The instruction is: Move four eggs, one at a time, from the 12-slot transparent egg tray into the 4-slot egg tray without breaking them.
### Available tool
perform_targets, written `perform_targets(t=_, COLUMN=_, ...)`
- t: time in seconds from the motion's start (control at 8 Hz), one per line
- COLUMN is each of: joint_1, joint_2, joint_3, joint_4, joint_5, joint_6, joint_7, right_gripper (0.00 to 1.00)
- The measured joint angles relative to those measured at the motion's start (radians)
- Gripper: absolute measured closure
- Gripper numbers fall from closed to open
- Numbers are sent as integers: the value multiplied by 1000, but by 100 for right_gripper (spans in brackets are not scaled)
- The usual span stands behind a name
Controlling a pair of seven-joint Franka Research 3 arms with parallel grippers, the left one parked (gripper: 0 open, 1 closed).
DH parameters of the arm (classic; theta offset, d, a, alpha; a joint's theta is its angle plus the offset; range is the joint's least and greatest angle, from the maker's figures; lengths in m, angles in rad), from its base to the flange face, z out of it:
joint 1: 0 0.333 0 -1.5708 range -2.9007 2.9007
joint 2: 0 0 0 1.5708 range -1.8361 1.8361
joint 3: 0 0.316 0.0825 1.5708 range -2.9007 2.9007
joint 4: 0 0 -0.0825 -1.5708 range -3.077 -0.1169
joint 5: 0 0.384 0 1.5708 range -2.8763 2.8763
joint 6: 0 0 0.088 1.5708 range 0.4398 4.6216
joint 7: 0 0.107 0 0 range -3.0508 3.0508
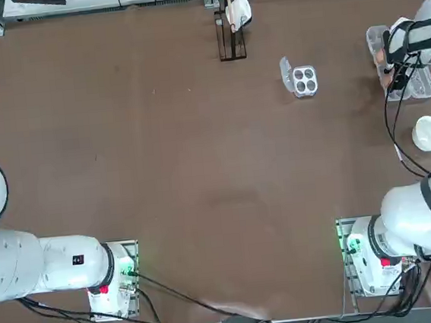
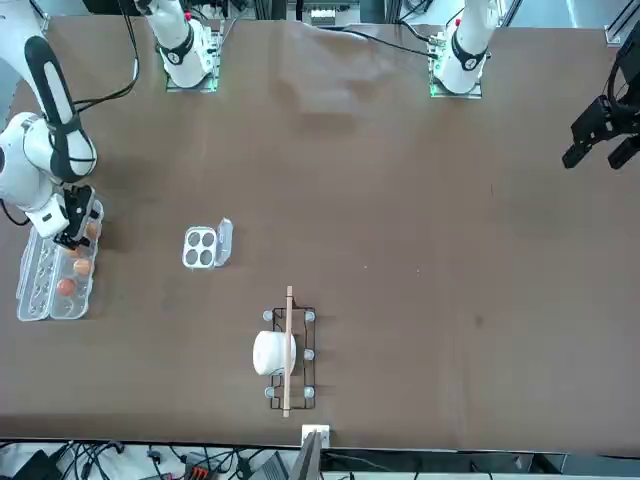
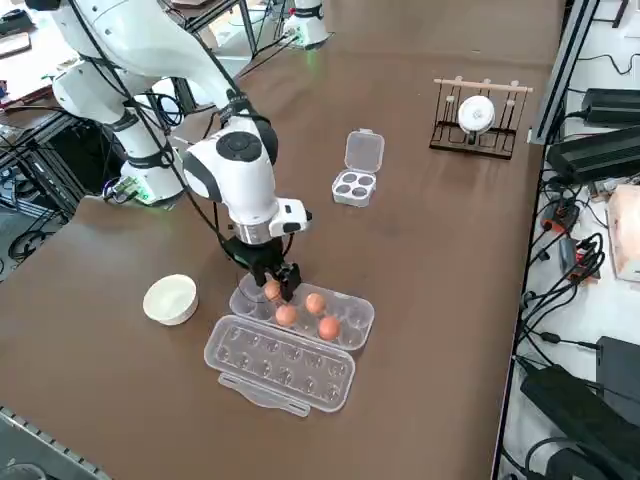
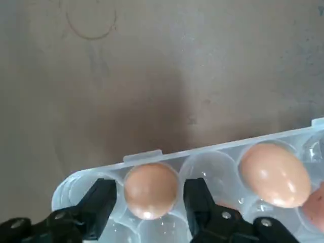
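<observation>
Fingers: our right gripper (image 4: 149, 202) is standing partly open, its two black fingers (image 4: 101, 200) straddling one orange-brown oval egg (image 4: 150, 189) with a thin gap showing on each side; we are judging that nothing is gripped yet.
Target egg: it is sitting in the second cup from the end of the long clear plastic 12-slot egg tray (image 3: 345, 308), directly between the fingertips, so no sideways shift is needed.
Key relation: the egg is lying right under the gripper, in the line along which the fingers close; we are reading its long axis as upright in the cup, though we cannot tell that for sure.
Other eggs: three more orange-brown eggs (image 3: 316, 303) are resting in neighbouring cups, the nearest one (image 4: 274, 173) just beside the far finger.
Carton lid: the hinged clear lid (image 3: 280, 362) is lying open flat on the near side of the carton in the side view.
Destination: the small square clear 4-slot egg tray (image 3: 353, 186) is waiting well apart, farther along the brown table (image 3: 450, 260), with all four cups empty.
Progress: we are judging this as the first pick.
Care: we are expecting the closing to need gentleness, as the shell could crack.
Bystanders: a white round bowl (image 3: 170, 298) is sitting near the carton.
</observation>
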Motion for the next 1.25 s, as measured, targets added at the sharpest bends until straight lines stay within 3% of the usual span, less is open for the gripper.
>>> perform_targets(t=0.25, joint_1=0, joint_2=-2, joint_3=1, joint_4=0, joint_5=0, joint_6=1, joint_7=0, right_gripper=34)
perform_targets(t=0.5, joint_1=-2, joint_2=-5, joint_3=1, joint_4=0, joint_5=0, joint_6=2, joint_7=-1, right_gripper=44)
perform_targets(t=1.25, joint_1=-5, joint_2=-44, joint_3=4, joint_4=9, joint_5=32, joint_6=-22, joint_7=-3, right_gripper=44)
